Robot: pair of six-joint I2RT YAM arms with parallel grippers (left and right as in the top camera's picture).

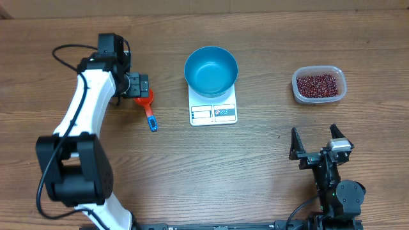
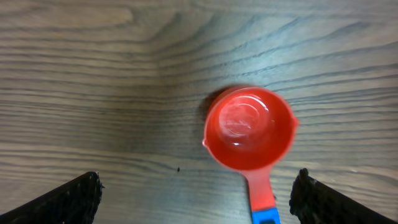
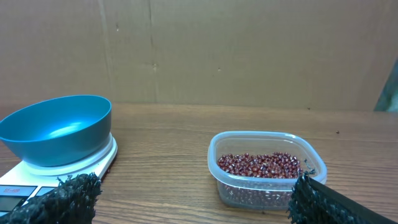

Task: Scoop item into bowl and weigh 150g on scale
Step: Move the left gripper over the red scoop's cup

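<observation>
The blue bowl stands empty on the white scale at mid-table. Dark red-brown beans fill a clear tub at the right. A red scoop with a blue handle lies on the wood, left of the scale. My left gripper hovers over the scoop, open, with the handle well below its fingertips, untouched. My right gripper rests open at the near right, facing the tub.
A brown cardboard wall closes off the far side behind the table. A black cable loops off the left arm onto the wood. Bare wooden tabletop lies between the two arms.
</observation>
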